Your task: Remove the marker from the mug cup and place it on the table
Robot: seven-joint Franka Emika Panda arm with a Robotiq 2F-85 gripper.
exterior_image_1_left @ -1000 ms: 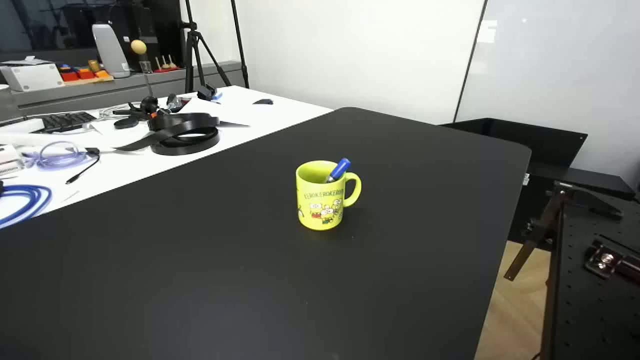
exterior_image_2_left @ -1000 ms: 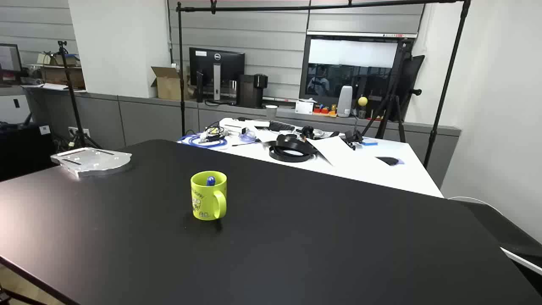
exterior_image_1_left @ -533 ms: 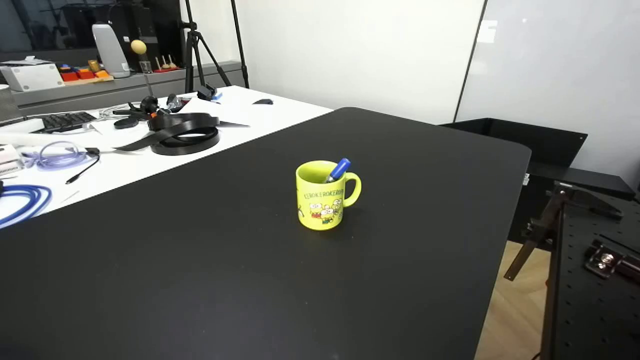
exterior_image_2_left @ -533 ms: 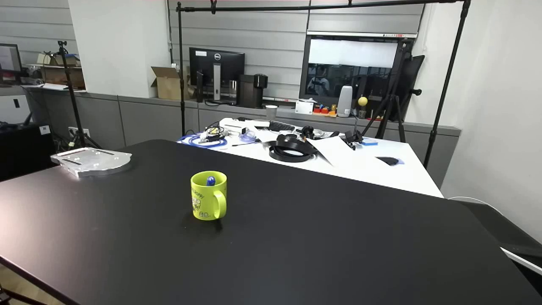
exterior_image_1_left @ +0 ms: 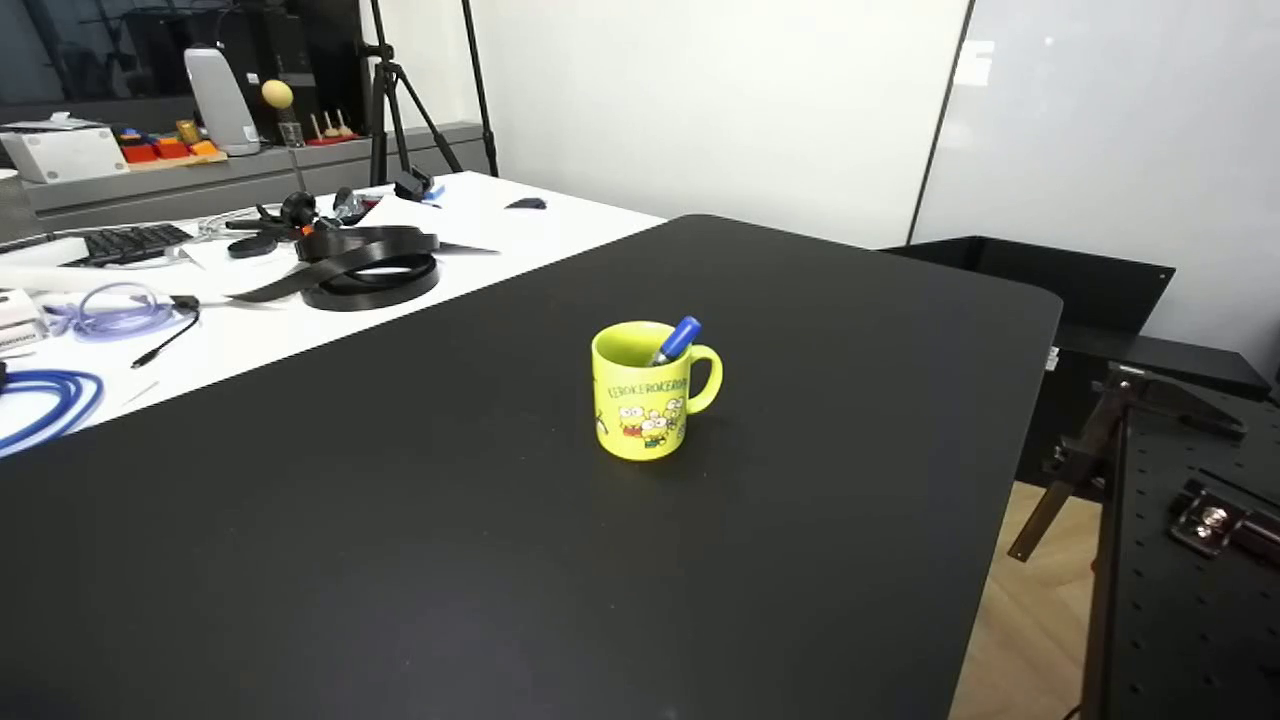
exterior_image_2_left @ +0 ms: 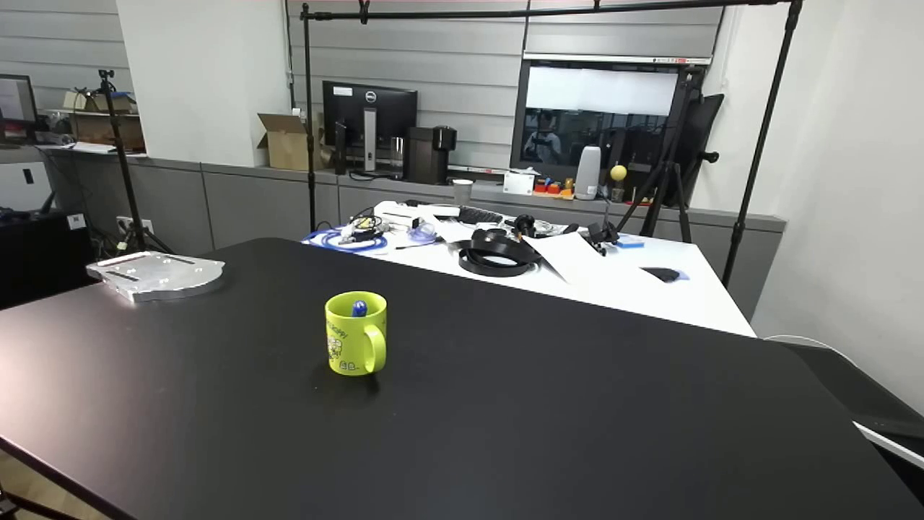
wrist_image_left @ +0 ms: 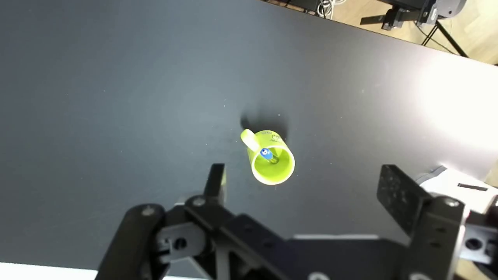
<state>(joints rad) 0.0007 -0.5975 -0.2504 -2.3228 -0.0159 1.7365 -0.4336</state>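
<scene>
Free to pass around the mug cup (exterior_image_1_left: 643,415), over bare table (exterior_image_1_left: 400,560) — blocked partly within by the leaning marker (exterior_image_1_left: 681,338).

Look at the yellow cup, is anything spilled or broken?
Nothing looks odd: the yellow mug stands upright on the black table, no spill or crack showing. The blue marker just leans toward the handle.

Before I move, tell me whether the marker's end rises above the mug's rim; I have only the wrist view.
Observer: It does. In an exterior view the blue end of the marker sticks up above the yellow mug.
Operator: Good. Now name one thing lying outside my picture.
Observer: A coil of black strap, lying on the white table in both exterior views.
</scene>
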